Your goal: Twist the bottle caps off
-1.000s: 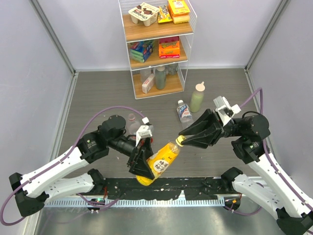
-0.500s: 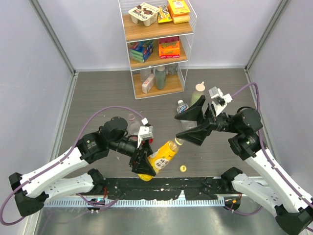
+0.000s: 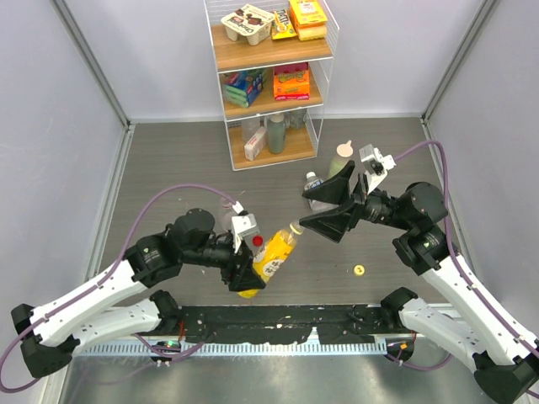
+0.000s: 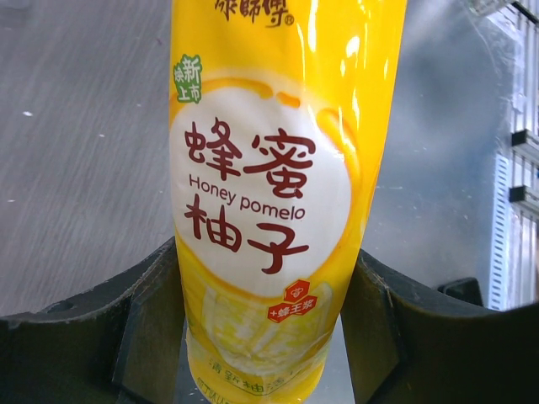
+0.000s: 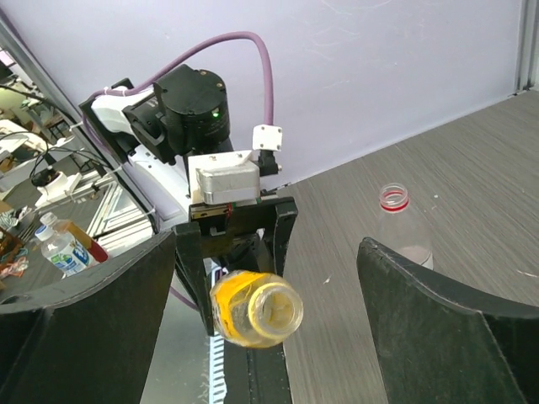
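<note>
grey table (image 3: 168, 160), yellow cap (image 3: 359, 270), juice bottle (image 3: 273, 257)

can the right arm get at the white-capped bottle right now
Probably yes. The right gripper is open and empty, and the white-capped bottle is on the table well below its fingers. Only the pale green bottle close by might crowd the approach.

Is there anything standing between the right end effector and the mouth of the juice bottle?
Nothing visible does. The open right end effector faces the uncapped juice bottle, which the left end effector holds, with only bare space between them. The yellow cap lies off to the side.
</note>
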Tool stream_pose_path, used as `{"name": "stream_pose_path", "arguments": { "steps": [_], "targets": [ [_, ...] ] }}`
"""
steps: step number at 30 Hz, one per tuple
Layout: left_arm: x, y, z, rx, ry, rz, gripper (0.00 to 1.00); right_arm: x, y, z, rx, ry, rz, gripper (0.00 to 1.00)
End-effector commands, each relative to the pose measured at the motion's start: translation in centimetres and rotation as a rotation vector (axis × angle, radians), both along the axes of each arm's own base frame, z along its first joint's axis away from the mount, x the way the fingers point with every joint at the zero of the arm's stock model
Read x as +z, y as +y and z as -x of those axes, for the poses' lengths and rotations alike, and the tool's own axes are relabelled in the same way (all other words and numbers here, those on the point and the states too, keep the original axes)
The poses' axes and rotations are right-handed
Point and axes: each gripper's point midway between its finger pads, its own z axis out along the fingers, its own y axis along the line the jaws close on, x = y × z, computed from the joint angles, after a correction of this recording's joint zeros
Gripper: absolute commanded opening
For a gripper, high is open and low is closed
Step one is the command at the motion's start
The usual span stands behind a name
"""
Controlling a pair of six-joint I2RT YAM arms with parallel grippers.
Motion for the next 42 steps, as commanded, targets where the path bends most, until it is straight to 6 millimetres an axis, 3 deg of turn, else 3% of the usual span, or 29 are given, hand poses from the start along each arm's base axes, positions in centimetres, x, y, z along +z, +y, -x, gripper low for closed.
{"name": "stream_pose_path", "arguments": {
  "steps": [1,8,22,32,34,35,36,37,38,42],
  "targets": [
    [1.4,0.4,-2.0,0.103,-0.106,0.028,0.00,1.4,-0.2,-0.7,-0.047,-0.023,-0.027,0.92],
    [3.2,1.1,-4.2,0.242,-0.183,0.076,0.00,0.4,0.0,-1.9,-0.081,0.071,-0.055,0.94],
    [5.5,-0.8,-4.3,0.202,-0.196,0.184,0.00,0.4,2.0,0.3,0.143,0.120,-0.189,0.92],
    [4.5,-1.3,-4.4,0.186,-0.178,0.154,0.00,-0.4,4.3,0.6,0.196,0.147,-0.185,0.65],
    [4.4,-1.3,-4.4,0.188,-0.177,0.152,0.00,-0.5,4.7,0.6,0.206,0.149,-0.181,0.51],
    [4.3,-1.3,-4.4,0.188,-0.176,0.151,0.00,-0.6,4.9,0.6,0.211,0.159,-0.173,0.36],
    [4.3,-1.3,-4.4,0.188,-0.176,0.150,0.00,-0.7,5.1,0.6,0.219,0.157,-0.168,0.28],
    [4.3,-1.3,-4.4,0.188,-0.176,0.151,0.00,-0.8,5.2,0.6,0.218,0.162,-0.164,0.10],
    [4.3,-1.2,-4.4,0.189,-0.177,0.151,0.00,-1.0,5.3,0.5,0.219,0.166,-0.158,0.02],
    [4.4,-0.9,-4.5,0.203,-0.187,0.152,0.00,-1.2,5.2,0.4,0.205,0.160,-0.151,0.02]
  ]
}}
